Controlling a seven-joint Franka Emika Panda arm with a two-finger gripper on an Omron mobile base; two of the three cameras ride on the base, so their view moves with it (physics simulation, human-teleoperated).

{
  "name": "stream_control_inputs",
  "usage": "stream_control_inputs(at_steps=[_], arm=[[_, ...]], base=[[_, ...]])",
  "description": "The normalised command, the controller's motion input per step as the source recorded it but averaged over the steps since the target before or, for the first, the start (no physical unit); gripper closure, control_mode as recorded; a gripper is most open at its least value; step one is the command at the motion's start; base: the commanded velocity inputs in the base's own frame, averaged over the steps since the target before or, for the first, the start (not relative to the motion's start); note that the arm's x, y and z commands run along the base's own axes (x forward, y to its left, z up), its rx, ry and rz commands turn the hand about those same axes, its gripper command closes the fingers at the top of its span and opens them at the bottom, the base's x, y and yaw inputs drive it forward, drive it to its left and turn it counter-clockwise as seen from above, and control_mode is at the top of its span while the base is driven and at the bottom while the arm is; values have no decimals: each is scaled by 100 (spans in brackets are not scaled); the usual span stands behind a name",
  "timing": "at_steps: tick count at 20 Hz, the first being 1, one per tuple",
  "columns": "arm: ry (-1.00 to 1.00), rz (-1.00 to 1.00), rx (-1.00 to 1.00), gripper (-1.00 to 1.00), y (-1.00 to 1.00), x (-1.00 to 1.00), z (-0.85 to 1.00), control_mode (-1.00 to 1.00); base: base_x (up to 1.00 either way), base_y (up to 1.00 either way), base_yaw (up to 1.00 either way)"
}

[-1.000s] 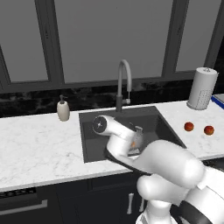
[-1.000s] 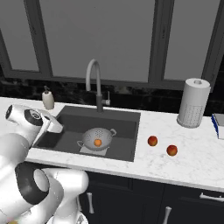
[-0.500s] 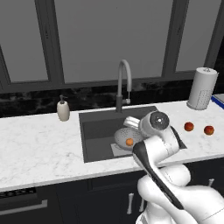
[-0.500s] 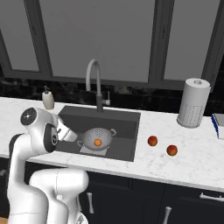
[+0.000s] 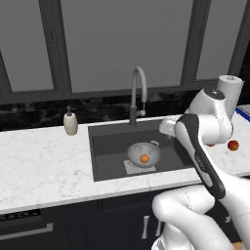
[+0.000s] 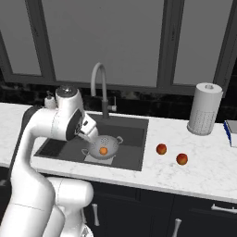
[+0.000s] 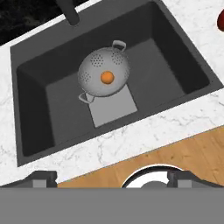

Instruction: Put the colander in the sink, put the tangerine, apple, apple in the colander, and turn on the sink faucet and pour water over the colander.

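Grey colander (image 7: 104, 78) sits in the sink (image 7: 39, 83) on the light bottom panel, tangerine (image 7: 107, 77) inside it. Two apples (image 6: 161, 149) (image 6: 182, 159) lie on the counter (image 6: 203, 162) right of the sink. Hand (image 7: 111, 177) above the sink's front edge, jaws wide, empty.

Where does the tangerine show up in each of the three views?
Left base view: tangerine just below centre, inside the colander.
Right base view: left of centre, in the colander.
Hand view: upper middle, in the colander.
Shared landmark: the sink.
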Motion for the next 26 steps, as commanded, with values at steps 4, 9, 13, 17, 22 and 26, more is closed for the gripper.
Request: stream_control_inputs(at_steps=[4, 9, 13, 17, 22, 26], arm=[[19, 38, -15, -100, -16, -1, -2, -100], [5, 36, -19, -100, -39, -33, -14, -100], [0, 27, -8, -100, -83, -49, -31, -100], [4, 29, 1, -100, -92, -6, -20, -100], [6, 22, 0, -100, -89, 3, -10, -100], [0, 26, 3, -100, -81, 32, -7, -100]], base=[[0, 0, 0], [0, 0, 0], [0, 0, 0], [0, 0, 0], [0, 0, 0], [0, 0, 0]])
